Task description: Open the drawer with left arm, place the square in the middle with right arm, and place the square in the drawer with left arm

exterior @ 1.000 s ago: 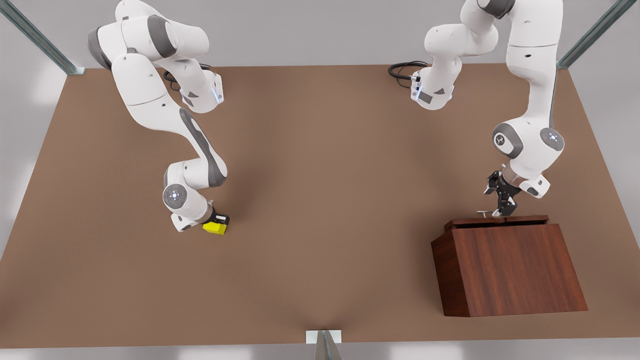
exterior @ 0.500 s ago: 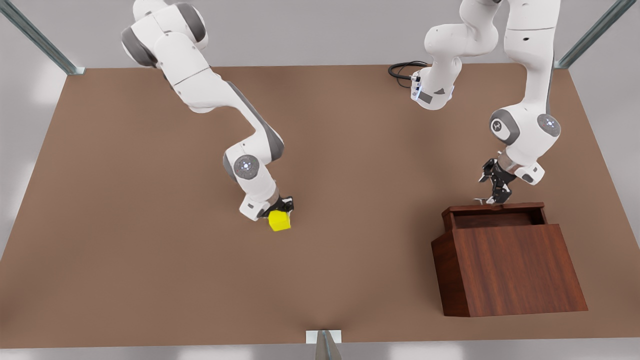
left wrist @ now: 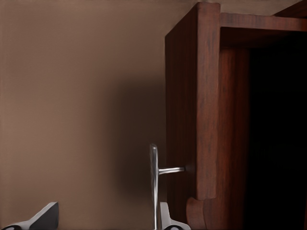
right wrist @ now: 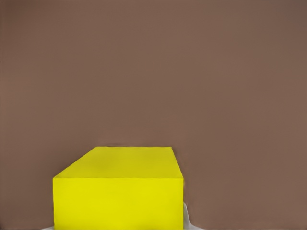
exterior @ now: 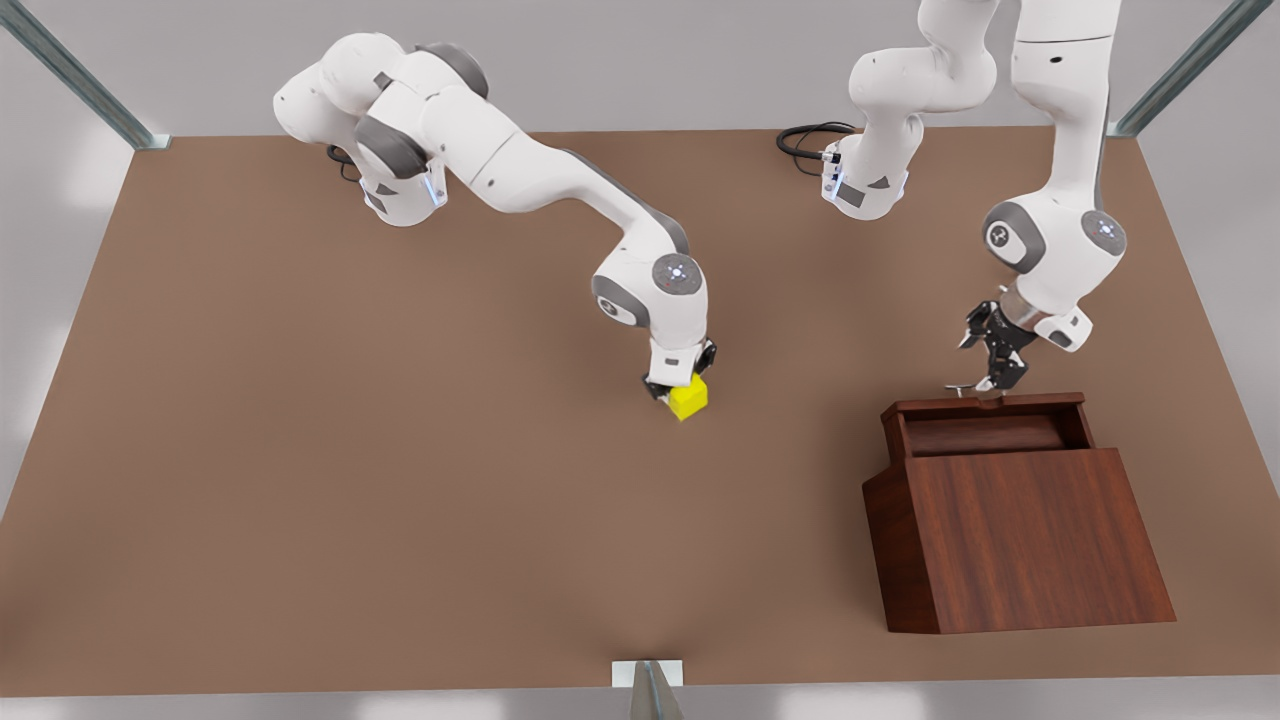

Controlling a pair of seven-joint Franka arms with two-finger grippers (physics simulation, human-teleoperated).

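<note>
While the drawer (exterior: 985, 432) is held part-open at its handle (left wrist: 154, 184) by the parted left gripper (exterior: 992, 378), the square (exterior: 688, 397) is gripped mid-table in the closed right gripper (exterior: 678, 384); release and transfer remain.

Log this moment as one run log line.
drawer: partly open | left gripper: at handle | right gripper: holding square near table middle

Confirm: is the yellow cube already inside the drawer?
No. The yellow cube is at the right tool over the mid-table, far from the open drawer.
</note>
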